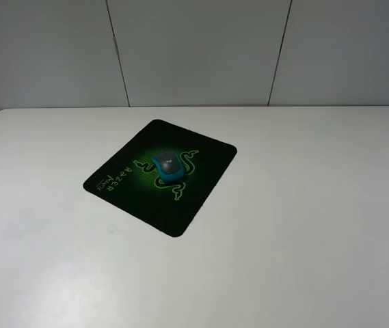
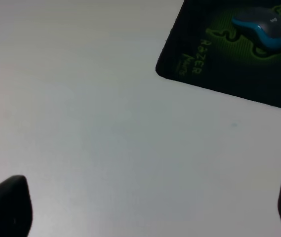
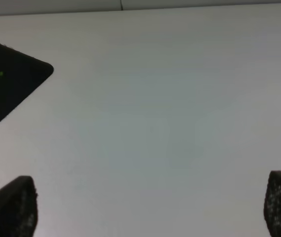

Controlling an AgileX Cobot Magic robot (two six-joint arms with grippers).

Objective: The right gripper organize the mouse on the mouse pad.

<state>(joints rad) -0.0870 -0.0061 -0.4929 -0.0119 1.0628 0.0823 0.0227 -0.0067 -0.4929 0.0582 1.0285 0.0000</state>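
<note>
One mouse (image 1: 169,166) sits mid-pad on the Razer mouse pad (image 1: 201,198), toward the table's (image 1: 317,239) far-left. Likely light, rigid, slick-topped; grip its teal sides. Right gripper (image 3: 150,207) spread wide, empty, well apart.

High frontal overview, both wrist views low, sharing mouse pad (image 1: 160,178) corners

My right gripper (image 3: 150,207) is hovering spread wide over the white table (image 3: 170,123), the mouse pad (image 3: 7,89) corner lying apart.

White table (image 1: 303,225), panelled wall (image 1: 194,48).
</note>
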